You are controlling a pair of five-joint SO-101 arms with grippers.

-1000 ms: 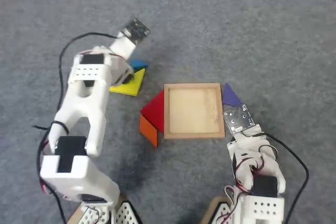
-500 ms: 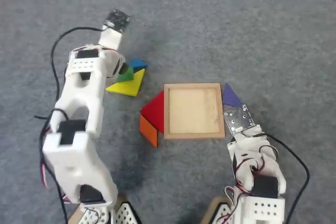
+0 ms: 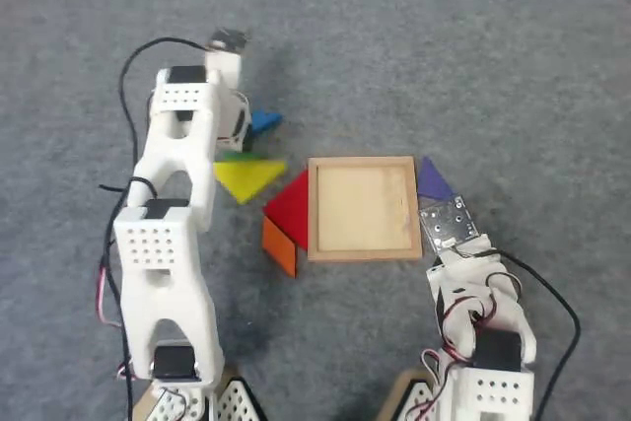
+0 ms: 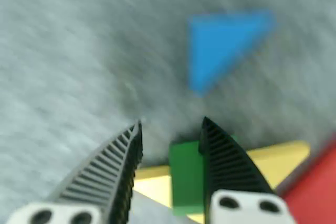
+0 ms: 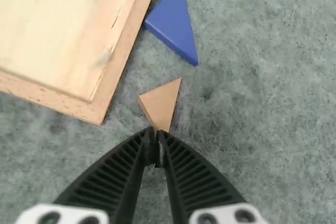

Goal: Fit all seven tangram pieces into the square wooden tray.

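Our left gripper stands open, and the green piece sits between its fingers, against one of them, touching the yellow triangle. The blue triangle lies just beyond. Our right gripper is closed, its tips at the tan triangle, which lies beside the wooden tray.

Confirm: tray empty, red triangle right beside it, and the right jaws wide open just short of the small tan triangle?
Not open: the right wrist view shows the right jaws shut, just short of the small tan triangle. The tray is empty, with the red triangle right beside it.
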